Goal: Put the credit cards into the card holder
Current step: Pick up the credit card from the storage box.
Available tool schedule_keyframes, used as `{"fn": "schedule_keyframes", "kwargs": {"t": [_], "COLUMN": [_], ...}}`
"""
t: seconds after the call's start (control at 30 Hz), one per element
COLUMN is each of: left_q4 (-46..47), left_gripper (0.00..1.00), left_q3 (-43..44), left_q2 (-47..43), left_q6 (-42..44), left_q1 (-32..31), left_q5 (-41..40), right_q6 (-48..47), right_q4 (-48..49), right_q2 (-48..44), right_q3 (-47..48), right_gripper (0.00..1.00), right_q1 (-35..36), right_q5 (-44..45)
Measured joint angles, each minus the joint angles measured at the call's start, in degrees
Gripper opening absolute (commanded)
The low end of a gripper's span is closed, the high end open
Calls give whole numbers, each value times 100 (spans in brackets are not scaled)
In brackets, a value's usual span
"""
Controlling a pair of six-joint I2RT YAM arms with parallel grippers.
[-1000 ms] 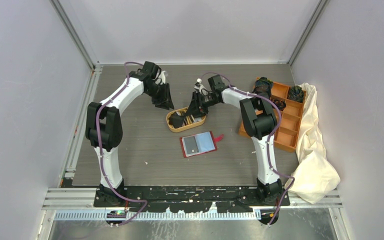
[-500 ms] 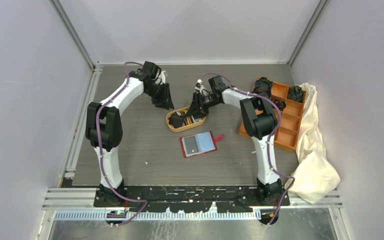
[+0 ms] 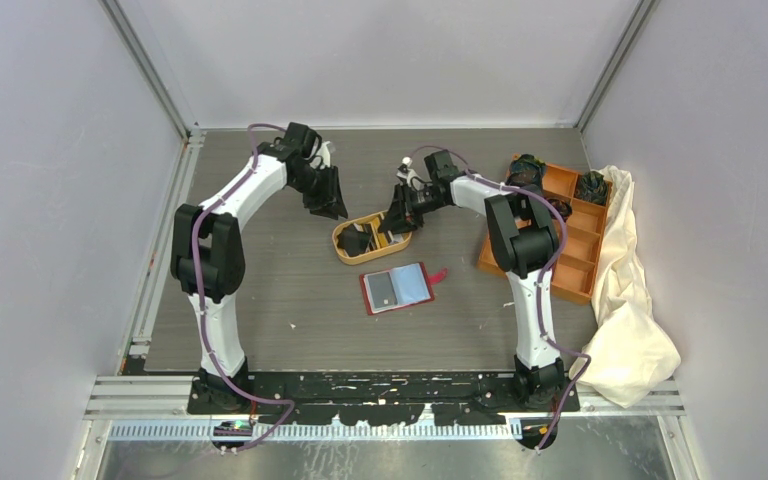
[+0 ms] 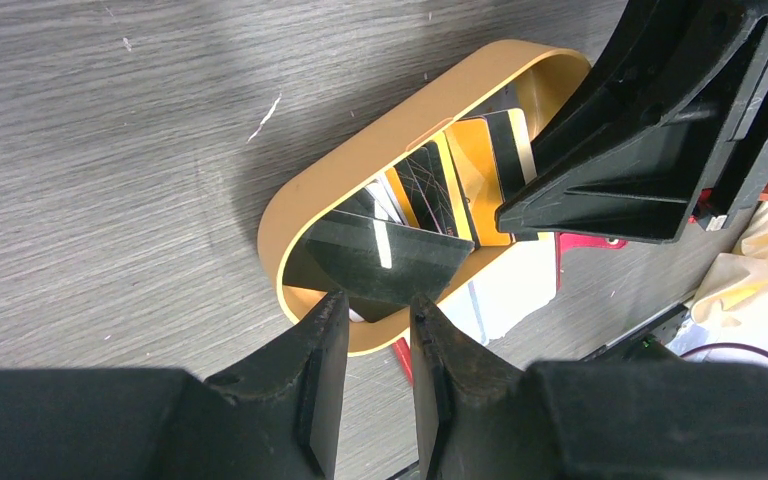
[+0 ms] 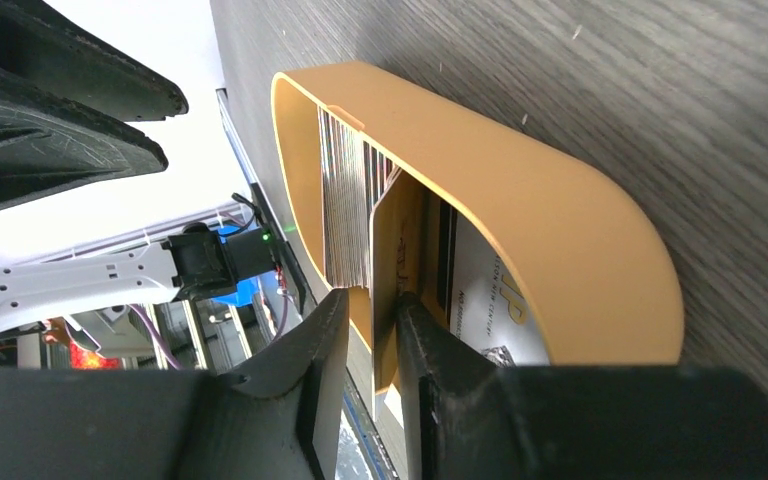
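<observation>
Tray (image 4: 375,135) orange-yellow. Cards (image 4: 430,190) black, yellow, one pale with black stripe. Wallet (image 3: 397,289) red outside, pale blue-grey inside. Table (image 4: 110,150) grey, streaky wood lines. Box (image 3: 580,250) orange. Cloth (image 3: 630,310) cream.

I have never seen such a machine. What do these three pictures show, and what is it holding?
These are two robot arms bolted to a table, each ending in a two-finger gripper. One picture looks down from above; the other two come from wrist cameras. On the table lie an orange oval tray of cards, an open red wallet and an orange compartment box with a pale cloth beside it. The left gripper holds nothing. The right gripper has its fingers either side of a pale card in the tray; whether they grip it is unclear.
</observation>
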Motion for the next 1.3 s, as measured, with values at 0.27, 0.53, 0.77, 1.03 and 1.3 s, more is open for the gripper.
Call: {"fn": "schedule_keyframes", "kwargs": {"t": [0.27, 0.53, 0.77, 1.03, 1.3], "left_q4": [0, 0, 0, 0, 9], "left_gripper": [30, 30, 30, 30, 30], "left_q3": [0, 0, 0, 0, 0], "left_q2": [0, 0, 0, 0, -11], "left_q6": [0, 0, 0, 0, 0], "left_q1": [2, 2, 2, 2, 4], "left_q5": [17, 44, 48, 48, 66], "right_q6": [-72, -157, -321, -459, -592], "right_q4": [-111, -199, -420, -588, -756], "right_q2": [-9, -122, -190, -190, -334], "right_q3": [0, -2, -2, -2, 0], "right_gripper": [30, 30, 24, 6, 3], "right_q1": [-37, -114, -162, -199, -337], "right_q5": [57, 133, 330, 566, 822]}}
